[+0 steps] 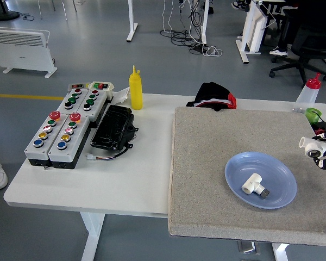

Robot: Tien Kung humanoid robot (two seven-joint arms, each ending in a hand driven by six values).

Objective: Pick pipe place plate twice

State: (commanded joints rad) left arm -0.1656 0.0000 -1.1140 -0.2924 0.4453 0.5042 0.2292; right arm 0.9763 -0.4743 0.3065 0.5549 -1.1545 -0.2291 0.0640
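Observation:
A blue plate (271, 196) lies on the grey mat (206, 163) at the right. One white pipe fitting (254, 185) rests inside the plate, left of its middle. My right hand (325, 154) shows at the right edge, lifted above the mat, its fingers shut on a second white pipe fitting (311, 146). That fitting hangs to the right of the plate and a little behind it, apart from it. The left arm is out of view.
Two button boxes (60, 138) and two more (87, 99) sit at the left, with a black device (113, 126) and a yellow squeeze bottle (135, 89). A black and red cloth (213, 96) lies at the mat's far edge. A red-capped bottle (309, 89) stands far right.

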